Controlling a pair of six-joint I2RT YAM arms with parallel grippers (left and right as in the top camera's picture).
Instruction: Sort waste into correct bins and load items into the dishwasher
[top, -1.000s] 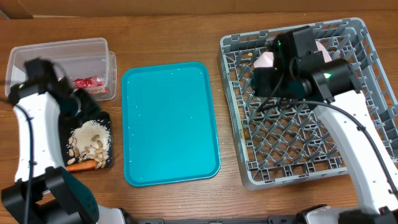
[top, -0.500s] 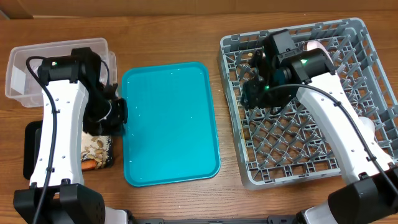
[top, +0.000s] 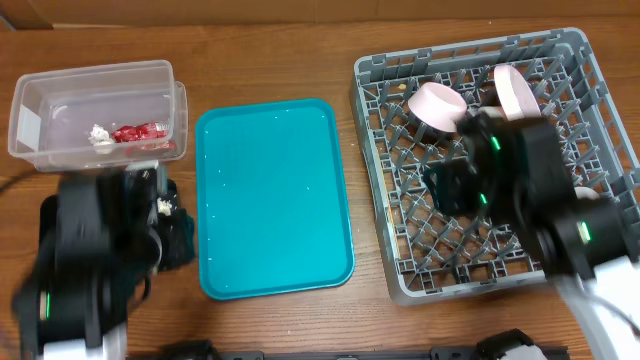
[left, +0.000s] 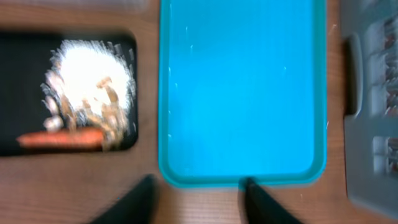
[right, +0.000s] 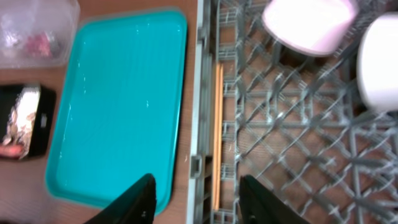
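The clear tub (top: 60, 100) at the back left holds the red wrapper (top: 135, 132) and the white paper wad (top: 100, 133). The black tray (left: 18, 93) holds beige food scraps (left: 93, 81) and the orange carrot (left: 59, 138). My left arm hides it in the overhead view. The grey dish rack (top: 575, 60) holds a pink bowl (top: 440, 105), a bowl standing on edge (top: 513, 90), a white cup (right: 380, 62) and the chopsticks (right: 217, 130) along its left wall. My left gripper (left: 199, 193) is open and empty near the teal tray's left edge. My right gripper (right: 196, 193) is open and empty over the rack's left wall.
The teal serving tray (top: 270, 195) lies bare between the bins and the rack; it also shows in the left wrist view (left: 242, 93) and the right wrist view (right: 118, 106). The wooden table (top: 270, 60) shows behind it.
Both arms have pulled back toward the table's near side. The right arm has left the rack's back, uncovering the pink bowl and the bowl on edge. The left arm now covers the black tray.
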